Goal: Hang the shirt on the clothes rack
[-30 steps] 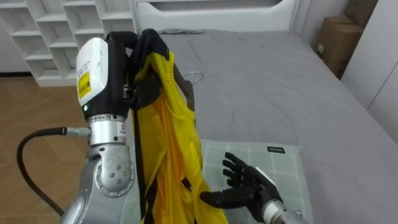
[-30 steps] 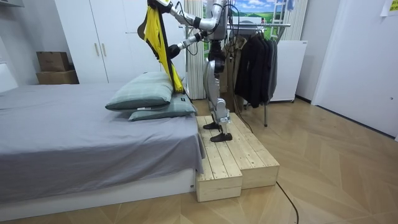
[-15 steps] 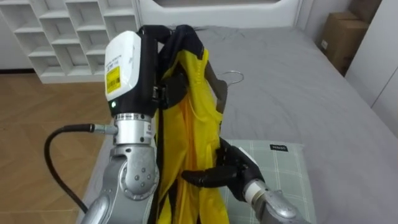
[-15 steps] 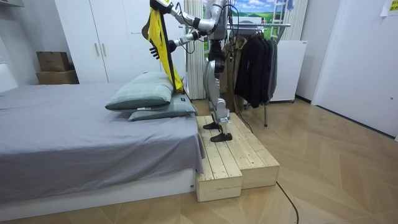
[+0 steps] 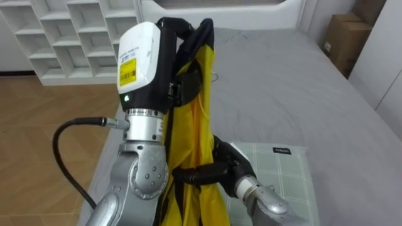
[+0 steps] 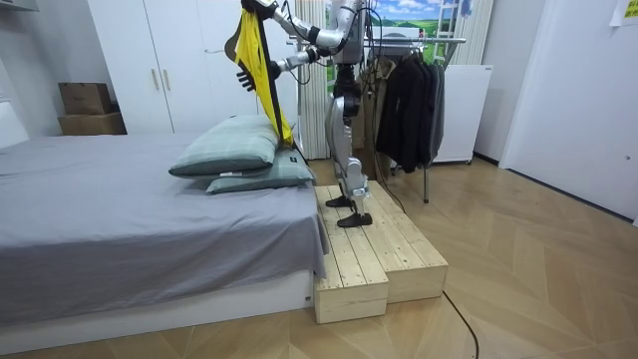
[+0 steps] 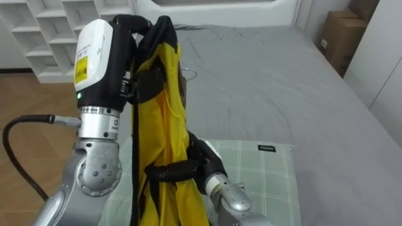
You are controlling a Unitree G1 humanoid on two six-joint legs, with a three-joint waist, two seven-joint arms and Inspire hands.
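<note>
In the left eye view, the left hand (image 5: pixel 178 28) is raised high on its white and black forearm. Its dark fingers (image 5: pixel 168 24) are curled tight over the black-trimmed top of the yellow garment (image 5: pixel 202 119), which hangs straight down from that grip. Lower down, the right hand (image 5: pixel 225 164) comes in from the lower right. Its fingers are open round the middle of the hanging cloth, with one dark digit lying across the front of the yellow fabric. Under the garment lies a green checked pillow (image 5: pixel 282 179) on the grey bed (image 5: pixel 282 81). A white shelf unit (image 5: pixel 56 31) stands at the upper left and a cardboard box (image 5: pixel 342 37) at the upper right.

In the room view, the robot stands on a wooden platform (image 6: pixel 374 264) at the foot end of the bed, facing the room view's left. Both arms are lifted, and the garment dangles from the left one above the stacked pillows. Behind the robot a clothes rack (image 6: pixel 414 95) carries dark clothes.

The right eye view shows the same two hands: the upper hand is closed on the garment's top, and the lower hand is open round its middle, above the pillow.
</note>
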